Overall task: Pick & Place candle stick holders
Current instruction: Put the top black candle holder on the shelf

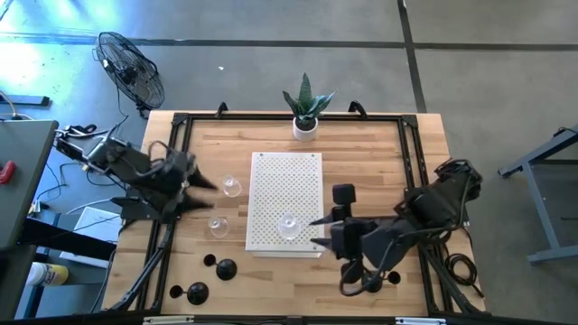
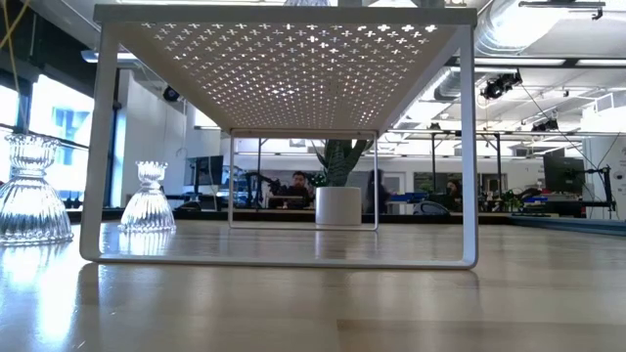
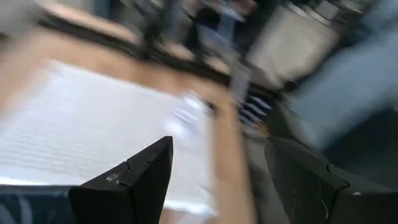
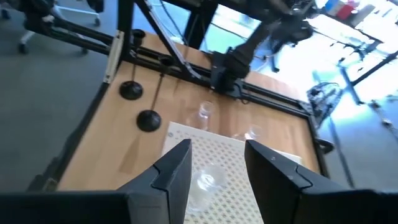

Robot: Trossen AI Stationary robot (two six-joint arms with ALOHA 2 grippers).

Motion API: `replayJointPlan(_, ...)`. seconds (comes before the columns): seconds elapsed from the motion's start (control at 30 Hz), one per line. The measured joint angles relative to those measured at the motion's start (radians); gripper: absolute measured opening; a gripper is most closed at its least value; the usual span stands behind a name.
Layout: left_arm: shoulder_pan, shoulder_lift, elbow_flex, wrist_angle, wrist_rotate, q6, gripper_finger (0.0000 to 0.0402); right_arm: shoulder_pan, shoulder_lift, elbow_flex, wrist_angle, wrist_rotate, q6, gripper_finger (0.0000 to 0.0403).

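Note:
A clear glass candle stick holder (image 1: pixel 289 226) stands on top of the white perforated rack (image 1: pixel 285 181) at mid table. My right gripper (image 1: pixel 316 232) hangs open just to its right, raised above the rack, with nothing between its fingers (image 4: pixel 177 168). Two more glass holders (image 1: pixel 232 188) (image 1: pixel 218 227) stand on the table left of the rack. My left gripper (image 1: pixel 203 195) is open beside them, above the table. Two black holders (image 1: pixel 224 268) (image 1: pixel 197 292) stand on their round bases near the front left.
A green plant in a white pot (image 1: pixel 306 113) stands at the far edge behind the rack. A black frame (image 1: pixel 181 122) runs round the table. Bare wood lies right of the rack and under it (image 2: pixel 293 293).

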Motion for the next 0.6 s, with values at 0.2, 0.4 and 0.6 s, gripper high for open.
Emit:
replayJointPlan(0.2,-0.001,0.106,0.000,0.014,0.411,-0.007,0.0250,-0.009,-0.001,-0.001,-0.029,0.019,0.001,0.0142)
replayJointPlan(0.4,0.000,0.189,0.000,-0.011,0.566,-0.018,0.0250,-0.014,-0.001,-0.038,-0.035,-0.011,0.056,0.0142)
replayJointPlan(0.6,0.000,0.203,0.000,-0.122,0.666,-0.146,0.0250,-0.014,-0.001,-0.079,-0.031,-0.020,0.072,0.0142)
